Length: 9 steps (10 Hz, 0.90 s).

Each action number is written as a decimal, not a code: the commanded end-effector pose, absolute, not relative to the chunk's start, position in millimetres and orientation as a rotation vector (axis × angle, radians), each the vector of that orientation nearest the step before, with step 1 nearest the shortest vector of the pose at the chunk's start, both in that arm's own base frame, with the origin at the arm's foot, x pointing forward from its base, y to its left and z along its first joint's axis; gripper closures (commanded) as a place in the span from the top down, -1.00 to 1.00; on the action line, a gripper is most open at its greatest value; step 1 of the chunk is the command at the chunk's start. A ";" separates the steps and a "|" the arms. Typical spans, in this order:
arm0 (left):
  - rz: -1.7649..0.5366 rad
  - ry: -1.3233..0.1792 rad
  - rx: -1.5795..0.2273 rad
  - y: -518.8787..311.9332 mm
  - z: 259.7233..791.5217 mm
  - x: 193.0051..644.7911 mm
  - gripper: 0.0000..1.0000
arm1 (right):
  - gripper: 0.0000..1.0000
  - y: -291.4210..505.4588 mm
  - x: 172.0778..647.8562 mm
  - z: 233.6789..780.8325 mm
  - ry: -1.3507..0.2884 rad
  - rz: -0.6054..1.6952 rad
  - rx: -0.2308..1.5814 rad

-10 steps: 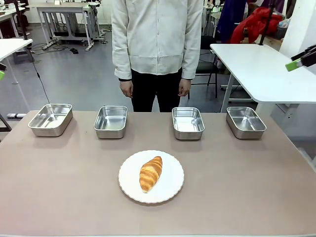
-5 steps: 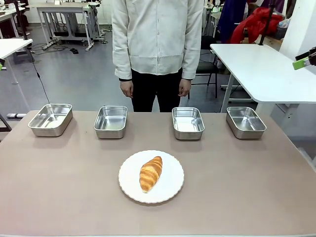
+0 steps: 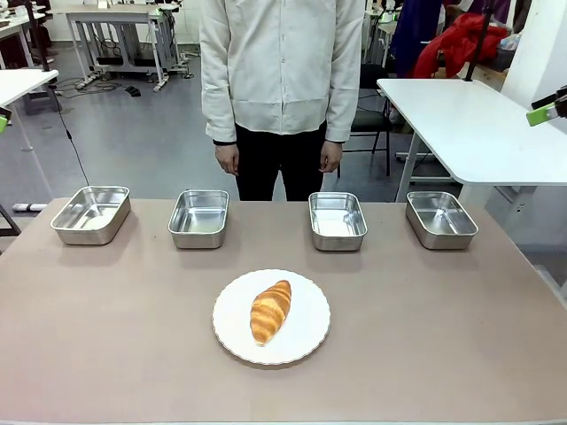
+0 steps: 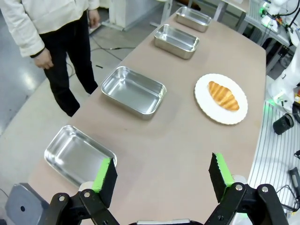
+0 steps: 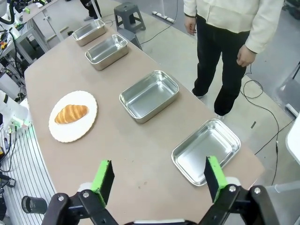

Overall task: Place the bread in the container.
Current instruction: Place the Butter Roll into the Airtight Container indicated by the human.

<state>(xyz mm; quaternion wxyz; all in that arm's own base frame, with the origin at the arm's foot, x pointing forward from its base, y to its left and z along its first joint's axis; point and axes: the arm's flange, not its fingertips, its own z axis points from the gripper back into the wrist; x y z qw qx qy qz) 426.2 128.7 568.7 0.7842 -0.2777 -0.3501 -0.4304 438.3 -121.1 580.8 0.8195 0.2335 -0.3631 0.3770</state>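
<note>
Left gripper (image 4: pixel 162 174): jaws spread wide, nothing between the green pads, high over the table's left end. Right gripper (image 5: pixel 158 174): same, wide and empty, over the right end; the front view catches its green pad tip at the right edge. Matte tan table (image 3: pixel 443 336). Four shiny steel pans (image 3: pixel 197 239) with rounded corners sit in a row along the far edge, well apart. Bread (image 3: pixel 270 311), a ridged golden croissant with tapered ends, lies on a round white plate (image 3: pixel 306 297) near centre, long axis near-left to far-right. A person (image 3: pixel 282 71) stands at the far edge, hands down.

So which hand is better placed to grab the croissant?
Left, marginally: left hand and right hand hover open over opposite ends of the table, but the croissant on its plate sits slightly left of centre.
</note>
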 end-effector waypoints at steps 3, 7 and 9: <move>-0.943 -0.773 -0.609 127.6 571.0 423.5 1.00 | 1.00 -119.6 438.9 580.3 -0.792 0.810 0.508; -0.943 -0.773 -0.609 127.6 571.0 423.5 1.00 | 1.00 -119.6 438.9 580.3 -0.792 0.810 0.508; -0.943 -0.773 -0.609 127.6 571.0 423.5 1.00 | 1.00 -119.6 438.9 580.3 -0.792 0.810 0.508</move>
